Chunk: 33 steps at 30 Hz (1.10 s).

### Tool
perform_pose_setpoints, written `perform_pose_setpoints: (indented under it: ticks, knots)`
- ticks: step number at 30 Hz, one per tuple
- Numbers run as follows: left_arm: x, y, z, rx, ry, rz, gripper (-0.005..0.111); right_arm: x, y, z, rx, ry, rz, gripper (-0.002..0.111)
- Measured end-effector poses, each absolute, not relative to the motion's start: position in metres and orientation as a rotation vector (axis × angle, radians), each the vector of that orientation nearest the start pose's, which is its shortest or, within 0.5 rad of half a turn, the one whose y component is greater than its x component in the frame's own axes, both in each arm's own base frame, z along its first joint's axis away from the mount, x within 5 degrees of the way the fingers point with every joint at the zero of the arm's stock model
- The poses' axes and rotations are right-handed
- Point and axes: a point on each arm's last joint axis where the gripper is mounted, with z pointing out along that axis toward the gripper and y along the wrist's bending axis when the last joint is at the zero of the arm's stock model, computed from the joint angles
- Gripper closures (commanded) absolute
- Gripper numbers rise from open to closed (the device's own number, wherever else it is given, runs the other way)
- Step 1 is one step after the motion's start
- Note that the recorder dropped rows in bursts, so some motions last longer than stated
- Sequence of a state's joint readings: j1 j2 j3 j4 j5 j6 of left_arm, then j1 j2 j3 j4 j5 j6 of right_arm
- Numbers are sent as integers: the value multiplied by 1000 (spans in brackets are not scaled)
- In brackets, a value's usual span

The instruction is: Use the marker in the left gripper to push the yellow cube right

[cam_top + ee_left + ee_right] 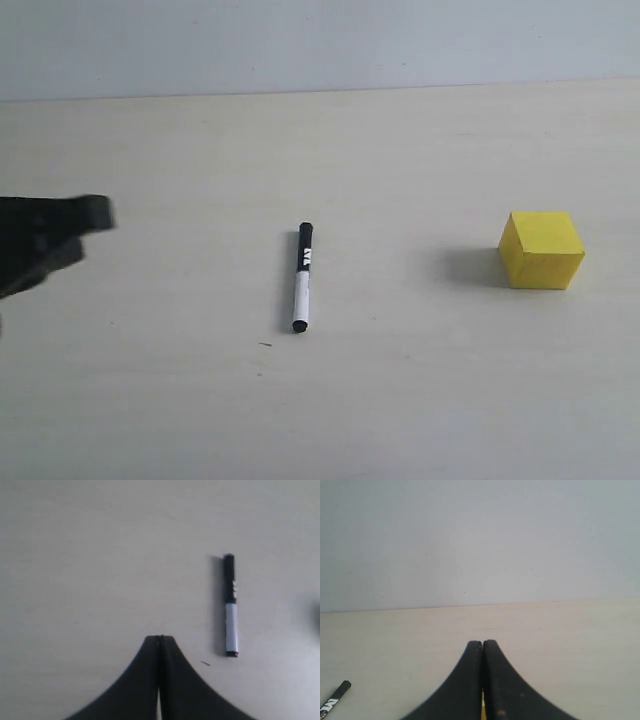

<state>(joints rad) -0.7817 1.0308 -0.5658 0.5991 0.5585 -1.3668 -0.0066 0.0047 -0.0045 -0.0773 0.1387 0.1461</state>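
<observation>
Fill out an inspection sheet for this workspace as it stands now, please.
Surface: pale wood-grain table, bare apart from the items below.
Job's things: marker lies flat on the table, black end toward the wall, not held; yellow cube stands to its right, well apart from it.
Clutter: one dark speck near the marker's white end.
Grippers: left gripper sits left of the marker, jaws shut and empty; right gripper jaws shut, out of the exterior view.
Cables: nothing seen.
Surroundings: plain pale wall behind the table.
</observation>
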Motion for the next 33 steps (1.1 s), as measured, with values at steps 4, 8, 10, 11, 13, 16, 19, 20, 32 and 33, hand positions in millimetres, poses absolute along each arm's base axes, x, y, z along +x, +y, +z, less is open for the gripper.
perform_pose_setpoints:
  ticks: [4, 8, 10, 11, 13, 16, 19, 20, 32, 33]
  knots:
    - [126, -61, 251, -427, 2268, -483, 107, 57, -1, 202, 70, 1621, 40, 108]
    - [100, -26, 233, -560, 2071, -546, 107, 57, -1, 202, 70, 1621, 40, 108]
    - [93, -18, 220, -598, 1995, -568, 107, 57, -1, 202, 70, 1621, 40, 108]
    - [90, -16, 213, -603, 1958, -581, 107, 57, -1, 202, 70, 1621, 40, 108]
    - [84, -12, 199, -606, 1898, -593, 107, 57, -1, 202, 70, 1621, 40, 108]
    - [77, -8, 192, -592, 1770, -610, 107, 57, -1, 202, 70, 1621, 40, 108]
    - [71, -4, 198, -593, 1649, -602, 107, 57, -1, 202, 70, 1621, 40, 108]
    - [68, -3, 201, -577, 1611, -601, 107, 57, -1, 202, 70, 1621, 40, 108]
    - [57, -2, 209, -495, 1486, -585, 107, 57, -1, 202, 70, 1621, 40, 108]
    - [57, -2, 209, -501, 1485, -592, 107, 57, -1, 202, 70, 1621, 40, 108]
